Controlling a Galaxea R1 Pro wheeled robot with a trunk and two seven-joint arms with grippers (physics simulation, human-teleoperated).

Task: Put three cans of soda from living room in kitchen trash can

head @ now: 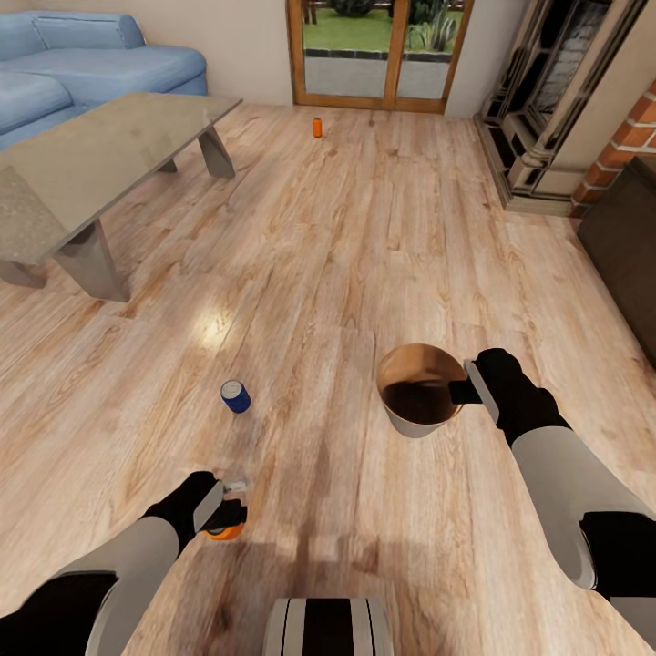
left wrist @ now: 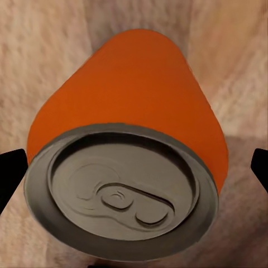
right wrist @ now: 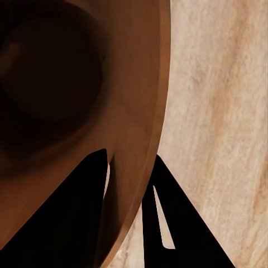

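Setting: living room, plank floor (head: 364, 237) of pale wood; light blue sofa (head: 82, 68) at far left; glass-topped low counter (head: 100, 155) in front of it; wood-framed glass doors (head: 383, 50) at the far wall; brick fireplace (head: 629, 137) at far right.
Orange can, near (left wrist: 139, 106): upright on the floor at lower left of the head view, between the fingers of the left pincer (head: 221, 510); plain orange wall, grey lid with pull tab facing the left wrist camera; no brand or lettering legible.
Left pincer: black fingers (left wrist: 11, 173) flank the can at both edges of the left wrist view; whether clenched on the can or merely around it, cannot tell.
Blue can (head: 235, 396): upright on the floor, pale top, dark blue wall; just beyond the left pincer, apart from it; no writing readable.
Orange can, far (head: 317, 127): upright on the floor near the glass doors, well apart from the rest; too small for any label.
Tash can (head: 419, 387): pale grey outside, orange-brown inside, interior dark and bare as far as visible; at centre right of the head view.
Right pincer (head: 472, 387): clenched on the rim of the tash can, one finger (right wrist: 67, 223) inside the wall, the other outside.
Markings overall: none readable on any item.
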